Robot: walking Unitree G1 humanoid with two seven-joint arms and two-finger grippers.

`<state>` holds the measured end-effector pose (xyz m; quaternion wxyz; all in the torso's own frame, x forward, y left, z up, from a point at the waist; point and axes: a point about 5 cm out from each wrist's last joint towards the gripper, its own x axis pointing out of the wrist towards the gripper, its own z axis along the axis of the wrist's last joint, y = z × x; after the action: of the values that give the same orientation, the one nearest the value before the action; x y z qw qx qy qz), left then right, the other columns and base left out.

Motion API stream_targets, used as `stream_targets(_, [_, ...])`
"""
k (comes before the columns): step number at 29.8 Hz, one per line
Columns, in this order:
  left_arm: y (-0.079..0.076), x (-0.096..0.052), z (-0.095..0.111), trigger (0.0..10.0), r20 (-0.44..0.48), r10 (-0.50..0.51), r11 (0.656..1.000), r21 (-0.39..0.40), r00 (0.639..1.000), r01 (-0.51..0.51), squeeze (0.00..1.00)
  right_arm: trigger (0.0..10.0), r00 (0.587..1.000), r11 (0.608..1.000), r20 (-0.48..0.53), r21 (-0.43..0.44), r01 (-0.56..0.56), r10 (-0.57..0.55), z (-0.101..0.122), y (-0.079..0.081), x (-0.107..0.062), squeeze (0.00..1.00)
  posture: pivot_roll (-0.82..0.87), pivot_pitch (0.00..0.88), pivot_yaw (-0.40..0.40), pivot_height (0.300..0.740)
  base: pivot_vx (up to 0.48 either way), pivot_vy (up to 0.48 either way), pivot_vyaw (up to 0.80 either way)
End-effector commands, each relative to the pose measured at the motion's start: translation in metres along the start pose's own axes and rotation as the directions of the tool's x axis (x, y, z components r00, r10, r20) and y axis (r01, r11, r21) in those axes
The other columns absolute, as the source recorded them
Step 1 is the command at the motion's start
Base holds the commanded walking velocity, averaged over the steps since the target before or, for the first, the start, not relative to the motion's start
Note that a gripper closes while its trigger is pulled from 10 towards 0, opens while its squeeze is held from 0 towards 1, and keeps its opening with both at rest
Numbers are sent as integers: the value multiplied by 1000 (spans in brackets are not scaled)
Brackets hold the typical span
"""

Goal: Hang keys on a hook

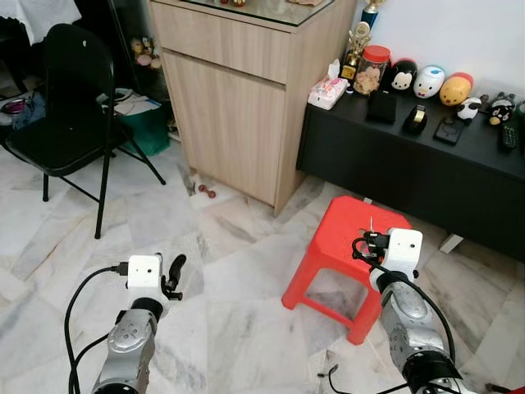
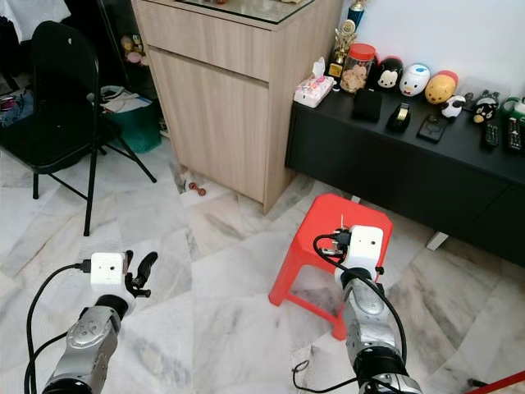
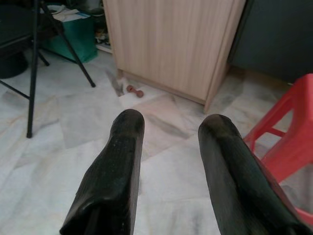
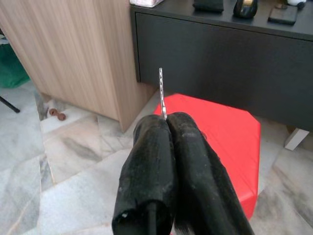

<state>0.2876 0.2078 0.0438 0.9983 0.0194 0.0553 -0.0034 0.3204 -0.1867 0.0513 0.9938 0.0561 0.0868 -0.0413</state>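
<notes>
Above the red stool (image 1: 344, 238), the right gripper (image 4: 166, 122) has its two black fingers pressed together on the key (image 4: 161, 93), whose thin metal blade sticks straight out past the fingertips toward the black cabinet (image 1: 426, 176). Only that narrow blade can be seen, and how much of the key is actually clamped cannot be told from the pictures, so the hold looks slight: a jolt as the robot walks or turns could let the key twist or slip out, and it would drop onto the stool or the marble floor (image 1: 221, 304). No hook can be made out anywhere, so the robot likely has to carry the key some way first, which lengthens that risk. Another hazard is the protruding blade catching the wooden cupboard (image 1: 238, 90) or the cabinet front in passing. Lower on the other side, the left gripper (image 3: 168, 147) hangs over the floor with its fingers spread apart and nothing between them, near the folding chair (image 1: 74, 107).
</notes>
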Motion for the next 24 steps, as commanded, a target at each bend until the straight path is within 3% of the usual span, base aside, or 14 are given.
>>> stream_targets(1, [-3, -3, -7, 10000, -35, -14, 1000, 12, 999, 15, 0, 10000, 999, 999, -41, 17, 34, -33, -10, -6, -4, 0, 156, 42, -69, 740, 0, 0, 0])
stream_targets(5, [-3, -6, -8, 10000, -34, -13, 1000, 10, 999, 14, 0, 10000, 997, 999, -63, 28, 40, -39, -15, -6, -6, 0, 158, 51, -69, 740, 0, 0, 0])
stream_targets(20, [-5, -6, 2, 10000, 13, -42, 999, 6, 999, 41, 0, 10000, 997, 999, -67, 33, 38, -36, -16, -1, -7, 0, 159, 75, -59, 740, 0, 0, -800])
stream_targets(24, [-4, -6, 3, 10000, 14, -38, 999, 7, 999, 38, 0, 10000, 997, 999, -71, 32, 36, -34, -17, 0, -8, 0, 158, 76, -58, 740, 0, -480, -800])
